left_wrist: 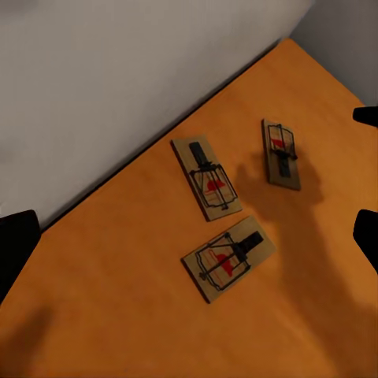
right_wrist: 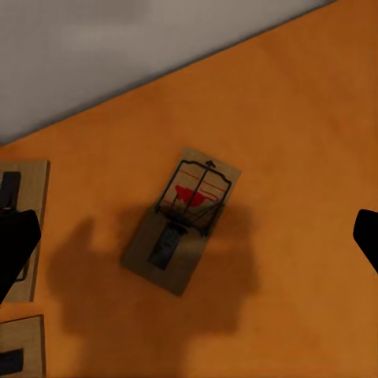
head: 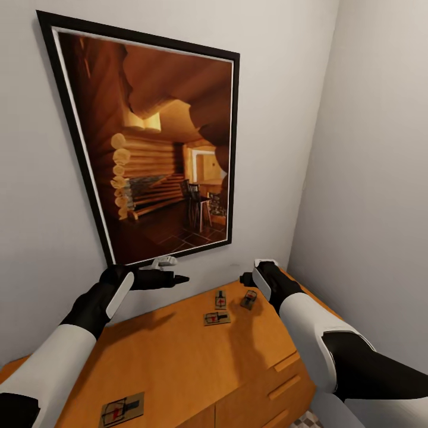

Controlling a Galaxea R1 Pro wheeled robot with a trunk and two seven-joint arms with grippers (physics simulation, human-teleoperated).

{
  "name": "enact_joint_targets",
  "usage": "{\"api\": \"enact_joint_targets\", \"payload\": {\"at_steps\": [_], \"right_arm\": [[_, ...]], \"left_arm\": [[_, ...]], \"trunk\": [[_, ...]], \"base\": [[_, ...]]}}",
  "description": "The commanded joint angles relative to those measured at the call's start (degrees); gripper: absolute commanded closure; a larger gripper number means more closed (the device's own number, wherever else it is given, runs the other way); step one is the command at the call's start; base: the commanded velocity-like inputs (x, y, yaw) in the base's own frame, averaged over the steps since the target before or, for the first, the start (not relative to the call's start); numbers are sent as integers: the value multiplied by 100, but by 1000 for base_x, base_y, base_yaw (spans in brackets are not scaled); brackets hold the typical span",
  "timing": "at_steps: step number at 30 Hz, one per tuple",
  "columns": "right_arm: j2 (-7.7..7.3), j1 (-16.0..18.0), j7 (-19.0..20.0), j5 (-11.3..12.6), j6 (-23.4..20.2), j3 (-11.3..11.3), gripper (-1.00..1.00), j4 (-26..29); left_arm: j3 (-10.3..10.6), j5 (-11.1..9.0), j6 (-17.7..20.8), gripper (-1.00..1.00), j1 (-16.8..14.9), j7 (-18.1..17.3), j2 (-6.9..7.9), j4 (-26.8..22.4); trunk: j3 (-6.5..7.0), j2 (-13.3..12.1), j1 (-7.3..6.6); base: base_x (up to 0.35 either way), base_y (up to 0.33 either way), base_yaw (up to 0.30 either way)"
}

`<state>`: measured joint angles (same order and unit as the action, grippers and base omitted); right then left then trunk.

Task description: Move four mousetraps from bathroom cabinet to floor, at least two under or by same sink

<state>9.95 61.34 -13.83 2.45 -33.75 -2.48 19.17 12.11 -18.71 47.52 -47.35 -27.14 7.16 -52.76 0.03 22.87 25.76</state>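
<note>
Three tan mousetraps (head: 220, 299) with black wire and red marks on the orange cabinet (head: 178, 362) top, one directly beneath the right gripper (head: 257, 272), jaws spread, left gripper (head: 169, 270) released, fourth trap (head: 122, 408) in front.

Head view: cabinet (head: 178, 356) top seen obliquely from above, facing the wall. Both wrist views: directed steeply downward, nearer; the mousetraps (left_wrist: 228, 258) are shared.

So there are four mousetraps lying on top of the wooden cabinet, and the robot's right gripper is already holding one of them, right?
Not quite. Four mousetraps lie on the cabinet, but the right gripper holds none: the right wrist view shows it open above a mousetrap lying flat on the wood.
</note>
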Motion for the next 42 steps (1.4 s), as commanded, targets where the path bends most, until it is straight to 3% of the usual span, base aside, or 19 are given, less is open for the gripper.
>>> {"api": "enact_joint_targets", "payload": {"at_steps": [1,10,23,42], "right_arm": [[5,-1,-32,27,-17,-25,-100,8],[5,-1,-32,27,-17,-25,-100,8],[5,1,-32,27,-18,-25,-100,8],[5,-1,-37,33,-9,-29,-100,8]], "left_arm": [[10,-9,20,-100,-2,-5,5,-4],[38,-17,21,-100,-2,-27,4,-6],[261,-71,-13,-100,-2,-65,-5,57],[291,-74,-125,-100,-2,-72,-99,523]], "trunk": [[-3,5,2],[-3,5,2],[-3,5,2],[-3,5,2]], "base": [[0,3,0],[0,1,0],[0,0,0],[0,0,0]]}}
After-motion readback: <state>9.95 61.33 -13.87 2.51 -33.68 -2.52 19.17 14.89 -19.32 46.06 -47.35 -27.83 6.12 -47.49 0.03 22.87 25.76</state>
